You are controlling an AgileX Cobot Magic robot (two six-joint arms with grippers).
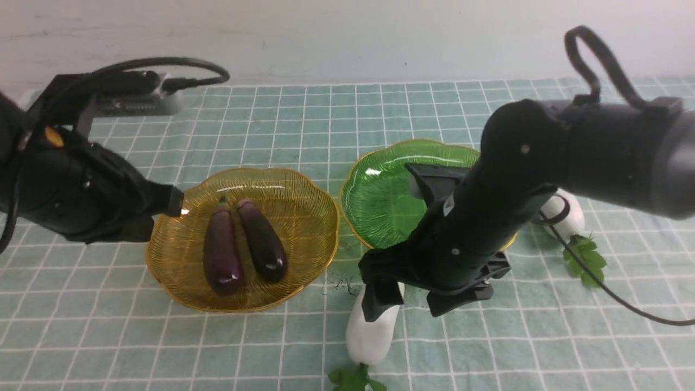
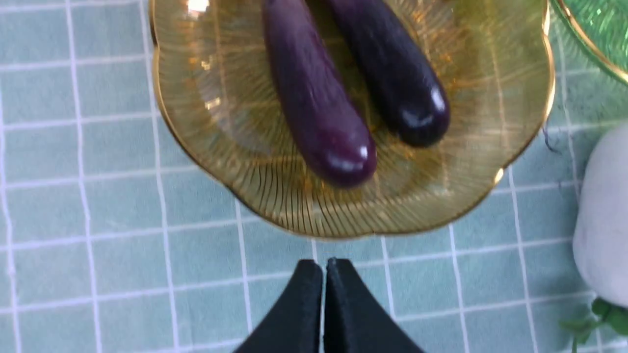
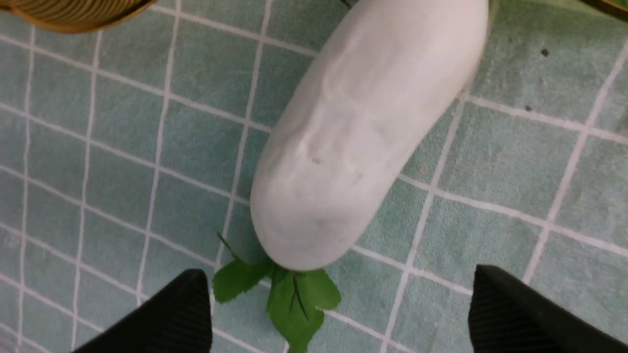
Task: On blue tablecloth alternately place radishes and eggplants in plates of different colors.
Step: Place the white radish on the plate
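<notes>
Two dark purple eggplants (image 1: 241,247) (image 2: 314,98) lie side by side in the amber-yellow plate (image 1: 179,260) (image 2: 490,162) on the blue tablecloth (image 1: 108,336). My left gripper (image 1: 176,202) (image 2: 324,264) is shut and empty, just off that plate's left rim. The green plate (image 1: 380,201) stands to its right; its near side is hidden by my right arm. One white radish (image 1: 372,331) (image 3: 363,132) lies on the cloth in front of it, leaves toward me. Above this radish my right gripper (image 1: 415,301) (image 3: 338,289) hangs open, holding nothing. The other radish (image 1: 567,214) lies right of the green plate.
A black cable (image 1: 624,301) from the right arm trails over the cloth at the right, past the second radish's leaves (image 1: 585,260). A small dark thread (image 1: 342,283) lies between the plates. A pale wall bounds the far edge of the cloth.
</notes>
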